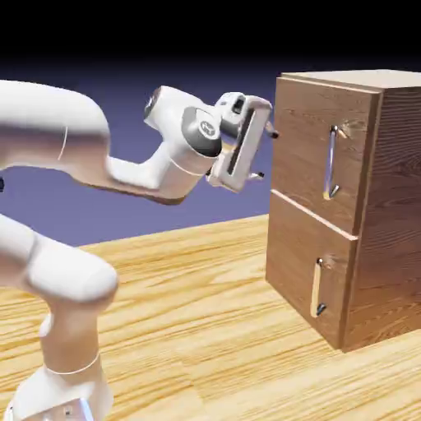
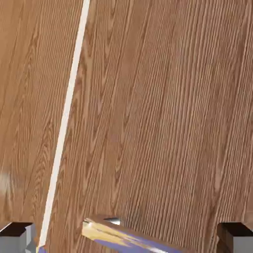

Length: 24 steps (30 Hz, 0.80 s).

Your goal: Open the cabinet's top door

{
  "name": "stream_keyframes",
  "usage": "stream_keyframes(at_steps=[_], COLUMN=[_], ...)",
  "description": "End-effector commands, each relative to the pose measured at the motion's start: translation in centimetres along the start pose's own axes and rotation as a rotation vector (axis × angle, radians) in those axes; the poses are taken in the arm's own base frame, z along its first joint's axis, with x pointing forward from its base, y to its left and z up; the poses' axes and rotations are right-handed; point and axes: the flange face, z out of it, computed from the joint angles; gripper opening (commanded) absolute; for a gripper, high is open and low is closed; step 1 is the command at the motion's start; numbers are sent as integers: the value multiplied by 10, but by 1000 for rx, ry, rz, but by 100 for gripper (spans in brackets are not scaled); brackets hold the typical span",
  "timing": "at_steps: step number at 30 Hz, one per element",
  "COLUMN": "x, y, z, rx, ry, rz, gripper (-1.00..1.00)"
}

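jaws: gripper [image 1: 266,154] spread wide, holding nothing | cabinet [image 1: 395,205]: on the table, just beyond the jaws | top door [image 1: 308,140]: shut flush | silver handle [image 1: 331,163]: past the jaws, untouched | progress: approach only; grasp and pull remain

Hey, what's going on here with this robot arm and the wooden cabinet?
A white robot arm is reaching toward the cabinet with its gripper open and empty. It is level with the top door, near the door's left edge, not yet at the silver handle. The door looks closed.
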Motion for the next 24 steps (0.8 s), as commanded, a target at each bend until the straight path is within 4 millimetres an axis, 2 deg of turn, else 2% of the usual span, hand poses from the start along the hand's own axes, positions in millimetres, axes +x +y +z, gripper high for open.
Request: stream_keyframes(at_steps=[1,12,24], x=[-2,-26,-55], y=[1,11,6], z=[1,21,71], rx=[-13,-175,-371], ry=[5,24,-22], rz=[-48,-553,-1069], gripper=[100,100,100])
